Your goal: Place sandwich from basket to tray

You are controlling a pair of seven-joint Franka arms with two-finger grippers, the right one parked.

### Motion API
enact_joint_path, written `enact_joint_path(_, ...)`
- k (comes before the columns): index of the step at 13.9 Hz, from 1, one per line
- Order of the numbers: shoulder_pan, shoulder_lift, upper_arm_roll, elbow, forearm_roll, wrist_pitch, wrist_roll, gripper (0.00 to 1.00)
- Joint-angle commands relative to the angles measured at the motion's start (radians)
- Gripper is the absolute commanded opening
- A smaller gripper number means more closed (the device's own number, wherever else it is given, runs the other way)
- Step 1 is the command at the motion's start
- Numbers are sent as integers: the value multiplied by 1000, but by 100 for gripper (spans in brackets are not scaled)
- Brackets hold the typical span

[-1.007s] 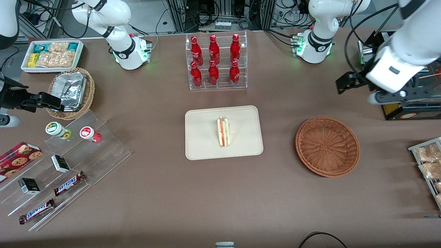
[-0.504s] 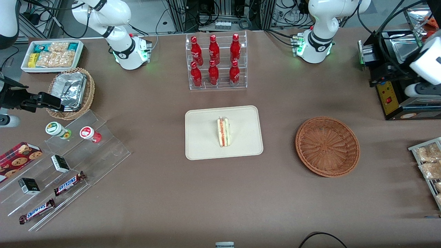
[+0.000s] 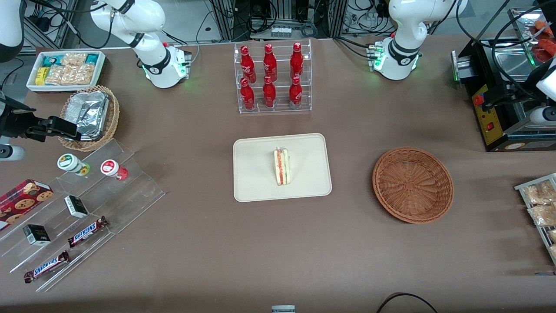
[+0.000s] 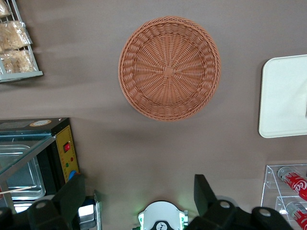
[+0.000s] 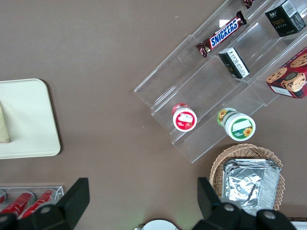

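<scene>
The sandwich (image 3: pixel 281 167) lies on the cream tray (image 3: pixel 256 174) in the middle of the table, its red and green filling edge facing up. The reddish-brown wicker basket (image 3: pixel 412 184) stands empty beside the tray, toward the working arm's end. My gripper (image 4: pixel 139 196) is open with nothing between its black fingers (image 4: pixel 72 191). It hangs high over the bare table near the arm's base, well apart from the basket (image 4: pixel 169 68) and the tray (image 4: pixel 288 96). Its white wrist (image 3: pixel 548 80) and black fingers show in the front view, above the black appliance.
A black appliance (image 3: pixel 499 117) and a rack of snack bags (image 3: pixel 538 204) stand at the working arm's end. A clear rack of red bottles (image 3: pixel 273 78) stands farther from the front camera than the tray. Acrylic steps with snacks (image 3: pixel 78 204) and a tan basket with foil (image 3: pixel 89 115) lie toward the parked arm's end.
My arm has drawn back from above the table toward the working arm's end, so it is now mostly out of the front view. Sandwich, tray and basket have not moved.
</scene>
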State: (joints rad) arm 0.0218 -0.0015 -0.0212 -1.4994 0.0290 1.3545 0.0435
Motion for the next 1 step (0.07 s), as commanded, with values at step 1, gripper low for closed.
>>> enact_joint_path(1,-20,9,9,24,19,-3,0,100)
